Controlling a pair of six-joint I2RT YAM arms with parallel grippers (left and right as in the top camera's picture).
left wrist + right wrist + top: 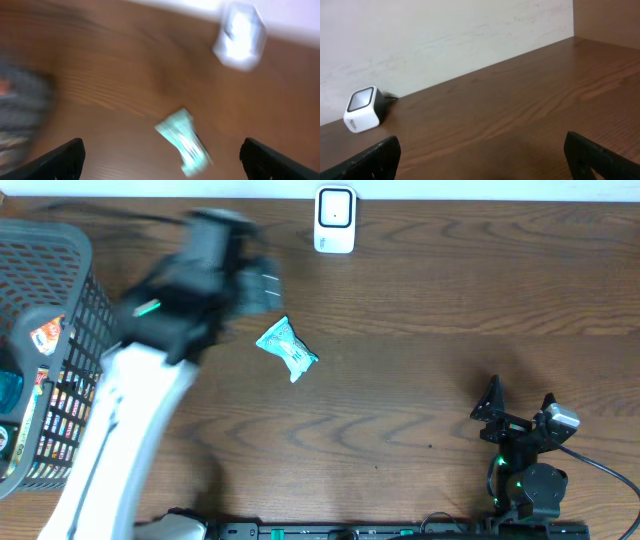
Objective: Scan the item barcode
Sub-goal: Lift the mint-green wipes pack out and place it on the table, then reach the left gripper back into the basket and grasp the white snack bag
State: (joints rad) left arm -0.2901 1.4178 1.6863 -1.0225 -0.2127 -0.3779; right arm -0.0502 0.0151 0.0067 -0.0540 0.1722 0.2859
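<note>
A teal snack packet (pixel 287 348) lies loose on the wooden table, and shows blurred in the left wrist view as the packet (pixel 183 142). The white barcode scanner (pixel 335 220) stands at the back edge; scanner (pixel 240 34), scanner (pixel 364 109). My left gripper (pixel 262 288) is blurred, above and left of the packet, open with nothing between its fingers (pixel 64 158). At the front right my right gripper (pixel 520 406) stands open and empty, its fingertips (pixel 377 159) wide apart.
A dark mesh basket (pixel 60 290) holding several packaged items stands at the left edge. The scanner's cable runs along the back wall. Bare wood lies between the packet and the right arm.
</note>
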